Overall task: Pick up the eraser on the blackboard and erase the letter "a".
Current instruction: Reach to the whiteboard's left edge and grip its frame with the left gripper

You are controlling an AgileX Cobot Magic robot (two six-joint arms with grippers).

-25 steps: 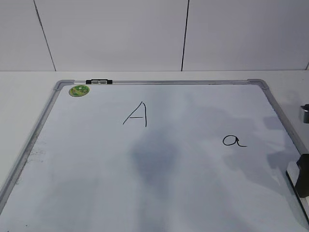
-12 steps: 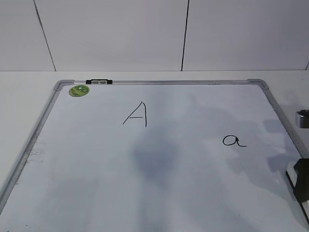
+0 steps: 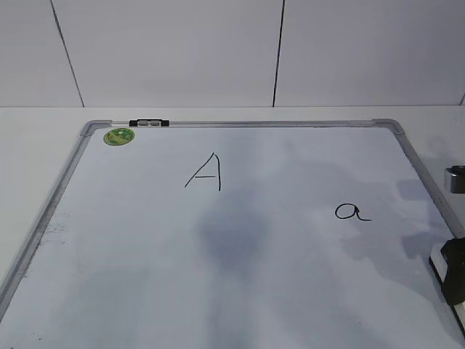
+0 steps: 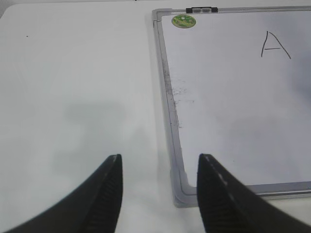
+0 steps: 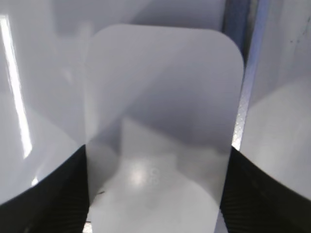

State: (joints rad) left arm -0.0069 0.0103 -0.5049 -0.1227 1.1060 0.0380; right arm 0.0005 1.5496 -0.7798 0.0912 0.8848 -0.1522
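The white eraser (image 5: 160, 97) lies near the right edge of the blackboard (image 3: 51, 203); only its corner (image 3: 437, 254) shows in the exterior view. My right gripper (image 5: 156, 155) has one black jaw against each long side of it, and shows at the right edge of the exterior view (image 3: 454, 282). The small letter "a" (image 3: 352, 212) is on the board, left of and beyond the eraser. My left gripper (image 4: 159, 158) is open and empty above the table at a grey corner of the blackboard (image 4: 167, 87).
A larger capital "A" (image 3: 205, 172) is written mid-board. A round green magnet (image 3: 119, 136) and a black clip (image 3: 148, 123) sit at the far left corner. White table surrounds the board; a white panelled wall stands behind.
My right gripper has sunk slightly lower at the right edge of the exterior view. The board, letters and magnet have not moved.
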